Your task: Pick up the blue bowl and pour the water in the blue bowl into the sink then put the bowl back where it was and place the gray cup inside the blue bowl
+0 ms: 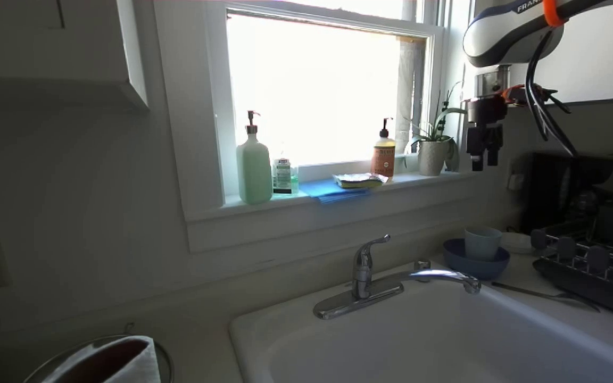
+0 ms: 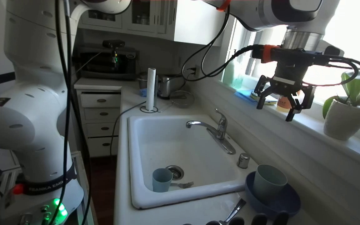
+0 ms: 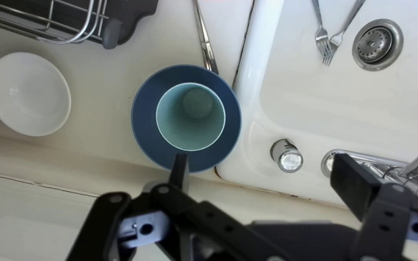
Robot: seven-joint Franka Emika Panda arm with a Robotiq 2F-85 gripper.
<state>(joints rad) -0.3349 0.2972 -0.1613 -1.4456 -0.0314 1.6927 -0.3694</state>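
Probably only withdrawal remains: draw the pincer (image 2: 274,113) away high and level, so nothing clips the gray cup (image 3: 191,116). The pincer's jaws stand wide apart, holding and touching nothing. Well below, the cup sits mouth-up inside the blue bowl (image 3: 145,116), on the counter (image 3: 102,108) just beside the sink (image 3: 321,105).

At right in an exterior view, the blue bowl (image 1: 471,267) hides the foot of the gray cup (image 1: 482,243); the bottom edge crops the sink (image 1: 402,338). The wrist view's upper left corner cuts off the dish rack (image 3: 122,16).
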